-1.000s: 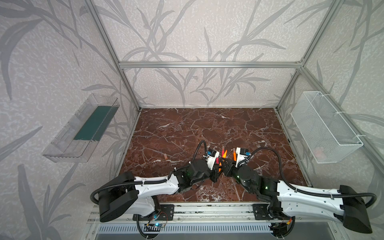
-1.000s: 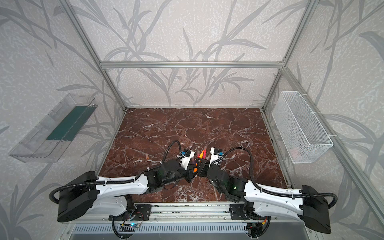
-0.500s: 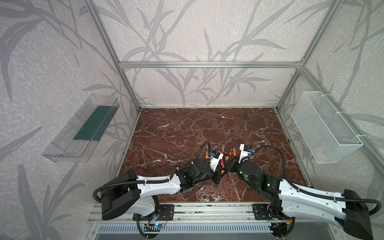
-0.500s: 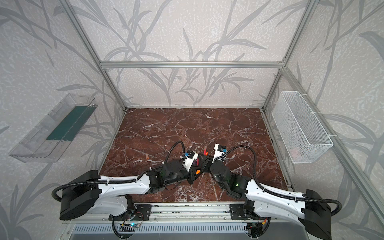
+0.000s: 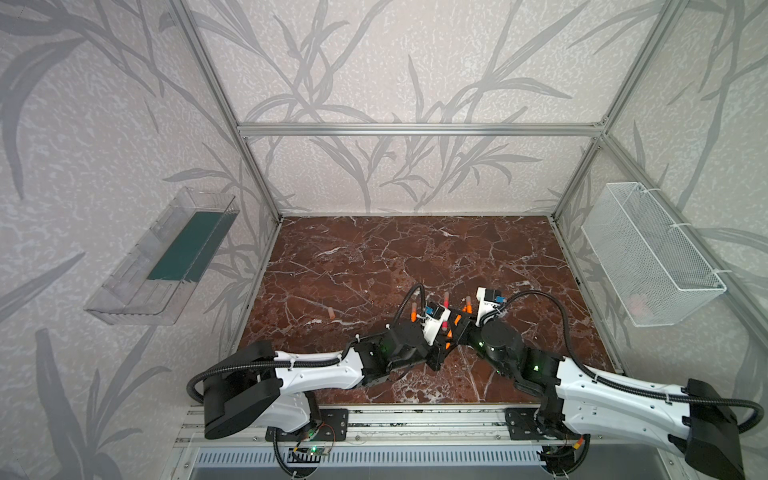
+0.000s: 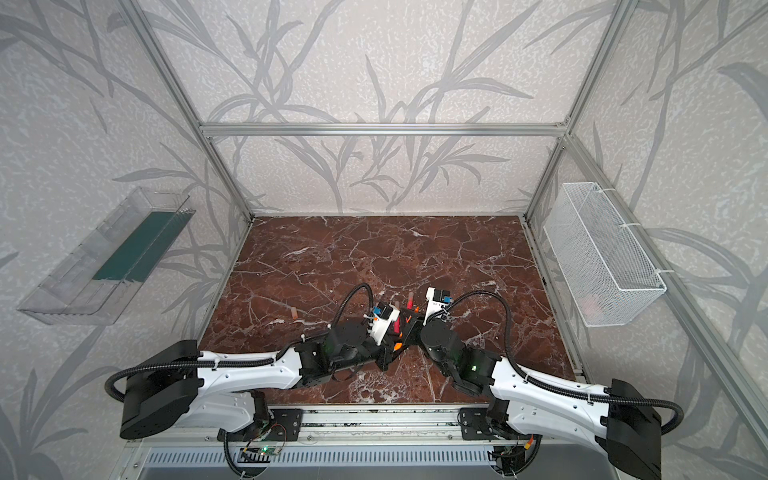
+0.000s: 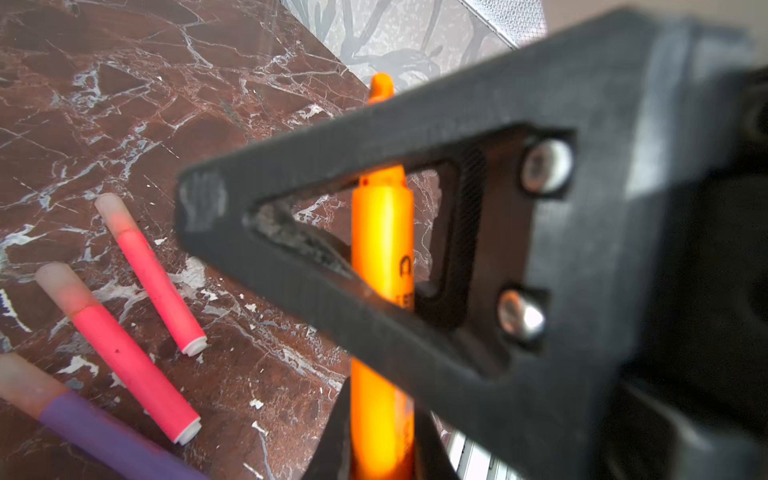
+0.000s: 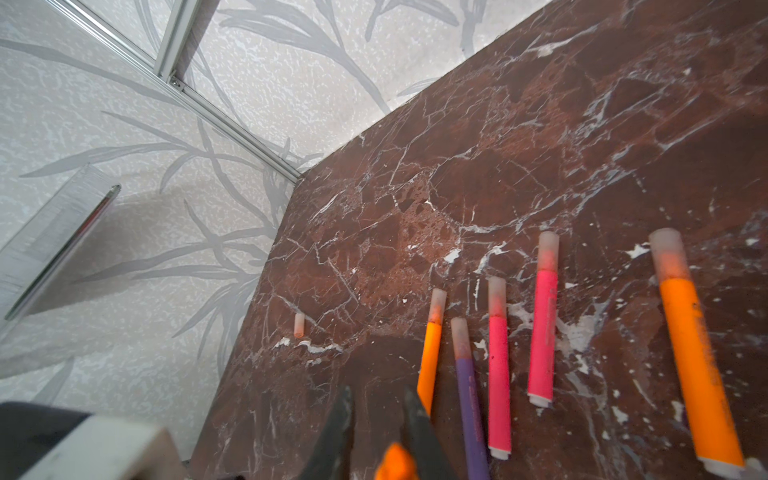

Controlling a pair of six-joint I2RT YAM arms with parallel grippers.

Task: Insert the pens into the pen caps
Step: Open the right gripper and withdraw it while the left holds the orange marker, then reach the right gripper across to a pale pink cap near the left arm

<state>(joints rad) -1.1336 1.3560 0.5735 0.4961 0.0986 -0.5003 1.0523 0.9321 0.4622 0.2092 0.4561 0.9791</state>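
My left gripper [image 7: 382, 440] is shut on an uncapped orange pen [image 7: 382, 232] whose tapered tip is bare. My right gripper [image 8: 380, 399] is shut across the same pen, and one of its black fingers [image 7: 415, 124] crosses the left wrist view. The pen's orange end [image 8: 395, 461] shows between the right jaws. Both grippers meet low over the table's front middle [image 5: 448, 345]. One loose pen cap [image 8: 299, 324] lies apart to the left in both top views [image 5: 331, 312]. Capped pens lie in a row: orange [image 8: 432, 345], purple [image 8: 465, 374], two pink [image 8: 498, 365], and another orange [image 8: 694, 353].
The red-brown marble table [image 5: 374, 257] is framed by aluminium posts. A clear plastic tray [image 5: 166, 257] hangs on the left wall and a white wire basket [image 5: 648, 257] on the right wall. The capped pens lie just behind the grippers.
My right gripper opened, moved a little farther in, then closed again on the orange pen. The left gripper kept its hold throughout.
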